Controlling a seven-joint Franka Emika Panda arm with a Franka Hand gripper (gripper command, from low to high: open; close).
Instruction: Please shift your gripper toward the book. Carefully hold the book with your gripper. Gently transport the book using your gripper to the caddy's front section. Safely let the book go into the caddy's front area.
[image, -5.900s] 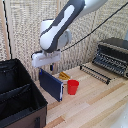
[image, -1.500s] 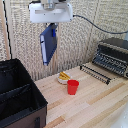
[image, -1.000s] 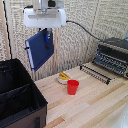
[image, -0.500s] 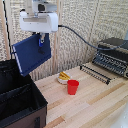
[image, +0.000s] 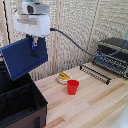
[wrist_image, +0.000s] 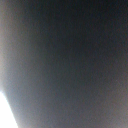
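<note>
The dark navy-blue book (image: 22, 56) hangs in the air, tilted, its flat face toward the camera. My gripper (image: 34, 44) holds it by its upper edge, shut on it, under the white boxy block of the arm. The book hovers above the black soft-sided caddy (image: 22, 107), which stands at the exterior view's left with inner dividers showing. In the wrist view a dark blurred surface fills nearly the whole picture; it looks like the book (wrist_image: 65, 60) close to the lens.
A red cup (image: 73, 87) stands on the wooden table (image: 95, 105), with a small plate of yellow food (image: 63, 77) behind it. A dark toaster oven (image: 112, 55) and its pulled-out rack (image: 95, 72) sit at the exterior view's right. A black cable (image: 75, 44) trails from the arm.
The arm lifted the book off the table and has carried it toward the exterior view's left, from above the table to over the caddy. The book has swung from tall and upright to wide and tilted.
</note>
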